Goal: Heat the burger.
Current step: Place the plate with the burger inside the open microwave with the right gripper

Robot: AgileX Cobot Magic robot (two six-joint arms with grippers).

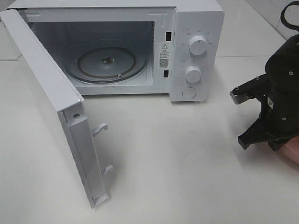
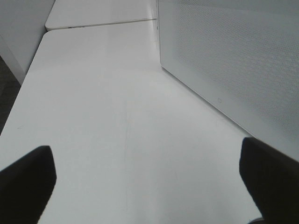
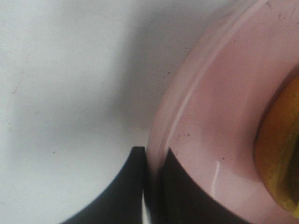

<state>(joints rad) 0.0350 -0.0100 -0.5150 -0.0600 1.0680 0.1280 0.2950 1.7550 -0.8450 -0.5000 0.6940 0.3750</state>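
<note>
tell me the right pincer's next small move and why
Probably a slight lift: the right pincer pinches the rim of the pink plate carrying the burger, and the microwave stands open with its turntable bare.

The microwave (image 1: 174, 51) is white, plate (image 3: 210, 126) pink, burger (image 3: 280, 149) golden.

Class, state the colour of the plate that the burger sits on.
Pink. The plate shows best in the right wrist view, under the burger.
</note>
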